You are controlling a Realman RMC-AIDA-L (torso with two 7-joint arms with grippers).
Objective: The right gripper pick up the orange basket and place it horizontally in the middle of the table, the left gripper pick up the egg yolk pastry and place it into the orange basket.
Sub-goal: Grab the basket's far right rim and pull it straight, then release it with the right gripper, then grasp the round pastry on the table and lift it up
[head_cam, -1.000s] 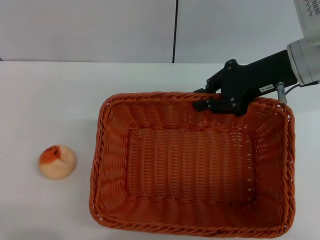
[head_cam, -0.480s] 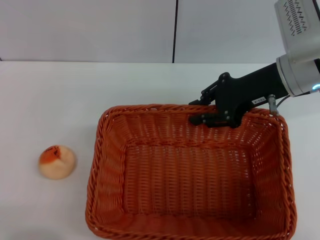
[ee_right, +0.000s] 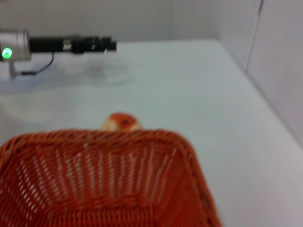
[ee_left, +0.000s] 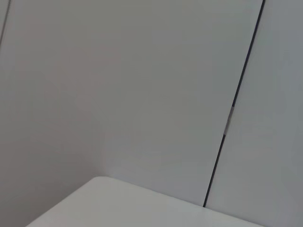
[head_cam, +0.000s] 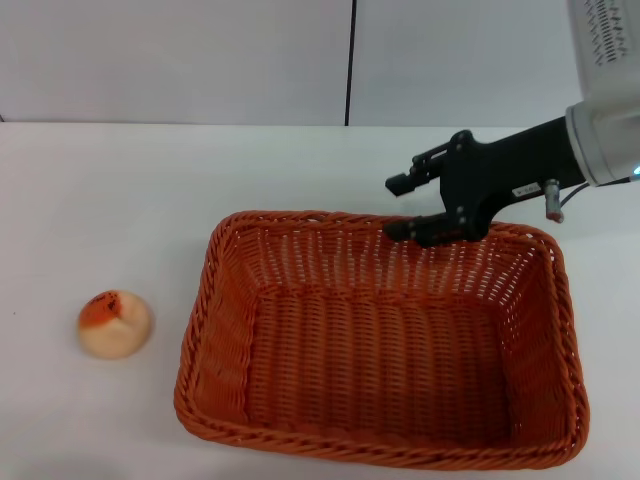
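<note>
Orange basket (head_cam: 380, 350) sits long axis 9-to-3 on the table (head_cam: 120, 190); right tool (head_cam: 400, 207) spread wide at its 12 o'clock rim, pastry (head_cam: 114, 323) at 9.

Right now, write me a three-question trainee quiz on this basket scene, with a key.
1. True or false: the egg yolk pastry lies inside the orange basket.
2. Where is the right gripper? A) over the pastry B) at the basket's far rim, fingers apart C) parked off the table
3. Fill in: in the head view, the pastry sits on the table on the robot's ____ side of the basket.

Key:
1. False: it rests on the table, apart from the basket.
2. B: one finger shows above the rim, the other at it, open.
3. left. The left gripper does not show in the head view.
</note>
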